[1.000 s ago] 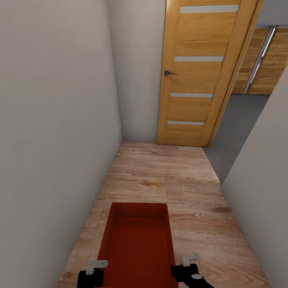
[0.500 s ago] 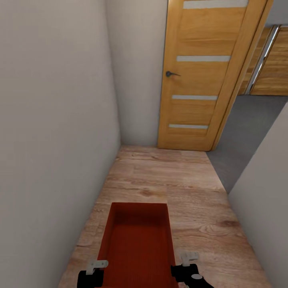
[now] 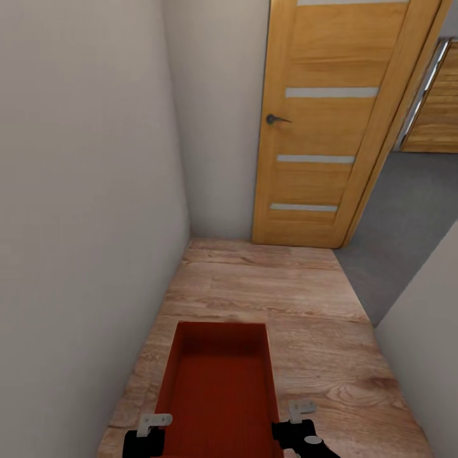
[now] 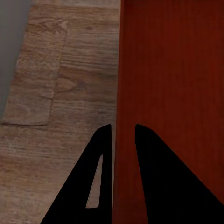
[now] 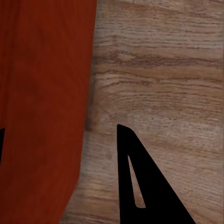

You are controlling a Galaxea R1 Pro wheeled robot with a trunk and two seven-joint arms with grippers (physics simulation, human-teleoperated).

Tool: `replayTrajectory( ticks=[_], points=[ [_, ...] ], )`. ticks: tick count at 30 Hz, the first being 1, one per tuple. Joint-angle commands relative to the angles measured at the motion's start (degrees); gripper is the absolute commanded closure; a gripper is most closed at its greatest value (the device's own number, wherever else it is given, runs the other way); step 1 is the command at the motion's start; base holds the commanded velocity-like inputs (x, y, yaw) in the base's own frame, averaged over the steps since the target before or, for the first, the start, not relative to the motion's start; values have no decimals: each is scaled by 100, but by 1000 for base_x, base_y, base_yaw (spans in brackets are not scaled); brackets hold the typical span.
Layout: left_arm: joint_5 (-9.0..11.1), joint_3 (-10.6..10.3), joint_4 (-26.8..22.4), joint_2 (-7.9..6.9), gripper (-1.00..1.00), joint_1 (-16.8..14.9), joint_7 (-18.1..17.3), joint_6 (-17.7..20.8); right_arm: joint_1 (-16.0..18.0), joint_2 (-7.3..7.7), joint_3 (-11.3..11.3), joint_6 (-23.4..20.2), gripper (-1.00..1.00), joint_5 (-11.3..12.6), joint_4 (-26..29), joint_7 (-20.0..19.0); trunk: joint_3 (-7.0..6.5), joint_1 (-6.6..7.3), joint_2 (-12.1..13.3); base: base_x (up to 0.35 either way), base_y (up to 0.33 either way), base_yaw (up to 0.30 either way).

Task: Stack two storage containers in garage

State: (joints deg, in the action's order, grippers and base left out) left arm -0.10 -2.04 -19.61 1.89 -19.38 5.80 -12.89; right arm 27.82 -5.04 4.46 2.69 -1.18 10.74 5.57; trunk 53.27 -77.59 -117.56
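The tub [image 3: 219,388] is an orange-red plastic box, long and shallow, topless, with walls that flare outward and fine ribbing on its inner floor (only one tub is in view). It is carried low in front of the robot, long axis pointing ahead down a narrow hallway, above a wood-plank floor [image 3: 305,318] between pale walls [image 3: 83,191]. The left claw [image 3: 147,429] sits at the tub's near left wall; in the left wrist view its two dark fingers [image 4: 100,177] straddle that wall's rim, one outside and one inside, clamped on it. The right claw [image 3: 299,425] is at the near right wall; the right wrist view shows one finger [image 5: 140,182] outside the tub [image 5: 42,116] and just a sliver of the other at the frame's edge, so its grip cannot be judged. Ahead stands a wooden door [image 3: 324,121] with a dark handle [image 3: 275,119], and grey floor [image 3: 394,242] begins to its right.
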Motion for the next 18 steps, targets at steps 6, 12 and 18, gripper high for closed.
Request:
replayTrajectory(
  ticks=[6,12,18],
  points=[
    [2,28,1,-4,100,-4,87,-21,4,3,29,5,100,-23,-4,58,4,-3,-2,308,0,-14],
    [2,28,1,-4,100,-4,82,-21,4,3,29,4,100,-23,-6,58,4,-3,-2,77,0,-188],
    [2,28,1,-4,100,-4,80,-23,4,3,28,4,100,-25,-4,58,4,-3,-2,5,0,-258]
  ],
)
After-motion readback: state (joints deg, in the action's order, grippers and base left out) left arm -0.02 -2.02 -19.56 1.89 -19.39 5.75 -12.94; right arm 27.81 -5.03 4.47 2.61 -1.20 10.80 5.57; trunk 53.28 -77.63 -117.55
